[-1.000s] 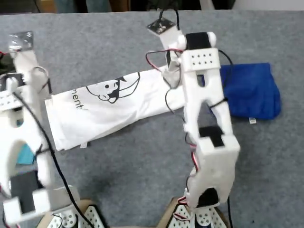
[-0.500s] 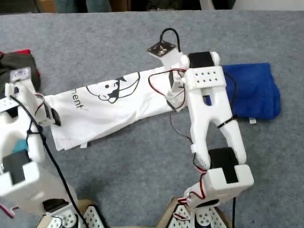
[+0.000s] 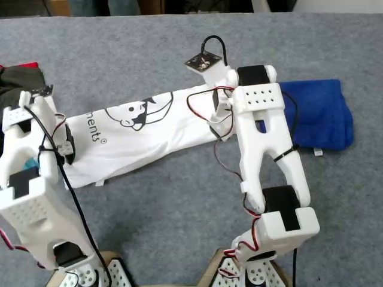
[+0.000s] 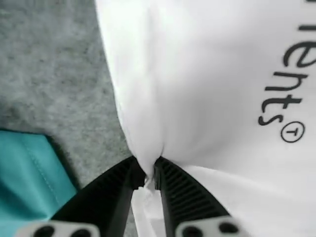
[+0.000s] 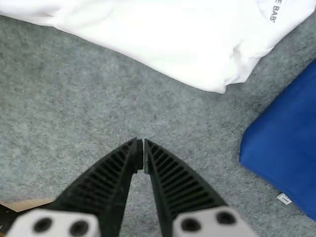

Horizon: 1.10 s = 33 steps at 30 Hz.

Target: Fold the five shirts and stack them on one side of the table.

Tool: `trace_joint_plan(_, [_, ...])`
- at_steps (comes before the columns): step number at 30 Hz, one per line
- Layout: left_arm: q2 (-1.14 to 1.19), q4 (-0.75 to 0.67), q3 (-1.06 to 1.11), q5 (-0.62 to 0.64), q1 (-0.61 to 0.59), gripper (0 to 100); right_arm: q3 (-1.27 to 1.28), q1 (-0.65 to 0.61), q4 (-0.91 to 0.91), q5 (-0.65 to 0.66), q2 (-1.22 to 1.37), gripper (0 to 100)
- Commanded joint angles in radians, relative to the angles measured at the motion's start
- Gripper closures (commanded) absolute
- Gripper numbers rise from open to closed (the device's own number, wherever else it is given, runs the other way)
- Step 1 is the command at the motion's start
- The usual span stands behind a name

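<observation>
Closest to us, the left tool (image 4: 146,174) is pinched shut on a ridge of cloth at the left-hand end of the white shirt (image 3: 149,128), its two ribbed jaws meeting with the fabric bunched between them. A teal cloth (image 4: 24,173) lies on the grey counter (image 3: 179,209) just beside that grip. The right tool (image 5: 143,148) hangs over bare counter with its jaws closed tip to tip and nothing in them.

The white shirt lies as a long narrow band across the middle of the counter. Its long axis runs from one arm to the other, and its right end sits a little farther back than its left. We hold one end; the other end lies just ahead of the right tool's tips, near but not touching.

We judge that the coming fold turns on that axis: one short end has to travel along the band toward the other. The right arm is nearer the free end and would have to open first.

Beyond that end rests the folded blue shirt (image 3: 320,113), just beside the white one. At the far left lies a dark heap of clothes (image 3: 15,81).
</observation>
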Motion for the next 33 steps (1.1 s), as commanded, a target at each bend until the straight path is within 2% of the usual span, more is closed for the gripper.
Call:
trace_joint_plan(1, [0.005,0.086,-0.097,-0.005,-0.027,97,-0.039,0.011,-0.005,0.003,-0.061,98.4])
trace_joint_plan(7, [-0.141,0.262,-0.277,-0.038,-0.051,97,-0.216,0.009,-0.008,0.003,-0.085,98.4])
trace_joint_plan(11, [-0.193,0.302,-0.331,-0.02,0.074,97,-0.377,0.011,-0.014,0.003,-0.096,98.4])
trace_joint_plan(20, [-0.238,0.302,-0.377,0.166,0.346,97,-0.713,0.097,-0.091,0.003,-0.091,98.4])
trace_joint_plan(23, [-0.259,0.302,-0.384,0.224,0.444,97,-0.722,0.147,-0.101,-0.018,-0.087,98.4])
trace_joint_plan(27, [-0.267,0.296,-0.435,0.325,0.587,97,-0.587,0.232,-0.203,-0.1,-0.088,98.4])
trace_joint_plan(29, [-0.265,0.295,-0.475,0.356,0.641,97,-0.53,0.275,-0.287,-0.109,-0.093,98.4])
trace_joint_plan(33, [-0.264,0.247,-0.533,0.402,0.753,97,-0.536,0.379,-0.308,-0.114,-0.094,98.4])
